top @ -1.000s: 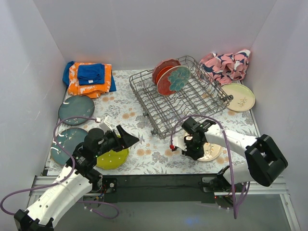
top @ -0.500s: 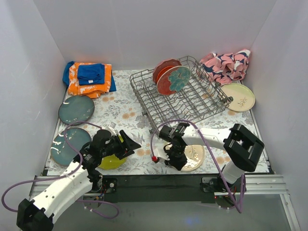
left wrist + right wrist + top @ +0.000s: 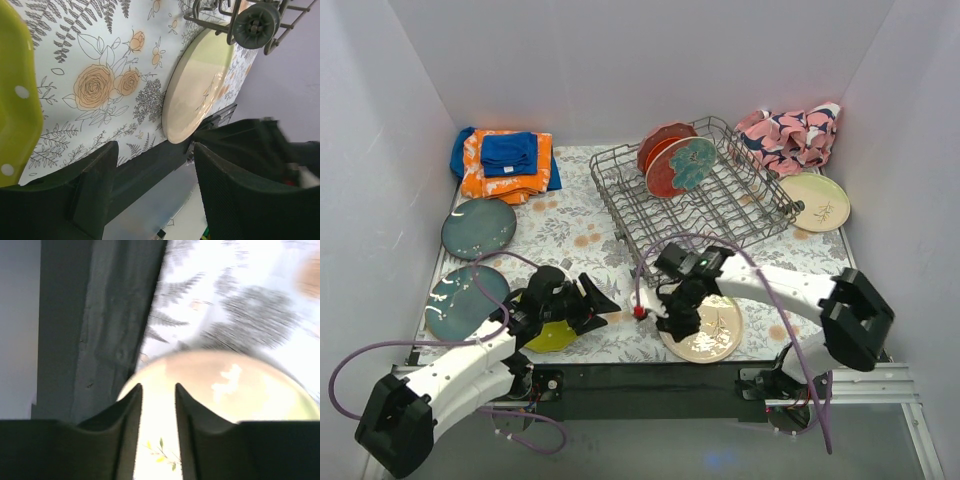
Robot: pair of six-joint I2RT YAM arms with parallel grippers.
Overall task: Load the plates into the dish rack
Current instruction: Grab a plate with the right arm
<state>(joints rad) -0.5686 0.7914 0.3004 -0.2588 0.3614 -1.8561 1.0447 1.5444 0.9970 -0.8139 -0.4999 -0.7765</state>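
Note:
A cream plate with a twig mark [image 3: 715, 335] lies at the mat's near edge and overhangs the black rail. My right gripper [image 3: 672, 318] hovers above its left part. In the right wrist view the fingers [image 3: 157, 386] stand a narrow gap apart over the plate's face [image 3: 240, 385], holding nothing. My left gripper [image 3: 603, 300] is open and empty just left of it, above the lime dotted plate [image 3: 552, 337]. In the left wrist view the gripper [image 3: 154, 147] faces the cream plate [image 3: 195, 95]. The dish rack [image 3: 740, 215] holds a red-teal floral plate [image 3: 680, 168] and a red one [image 3: 660, 143].
A slate-blue plate [image 3: 478, 228] and a teal plate [image 3: 460, 300] lie at the left. Another cream plate [image 3: 817, 202] lies right of the rack. Folded orange-blue cloths [image 3: 505, 160] sit back left, a pink patterned cloth [image 3: 790, 135] back right. The rack's wheel [image 3: 257, 20] is close to the cream plate.
My right gripper moved left and slid the cream plate with it toward the table's near edge. My left gripper reached right, toward that plate.

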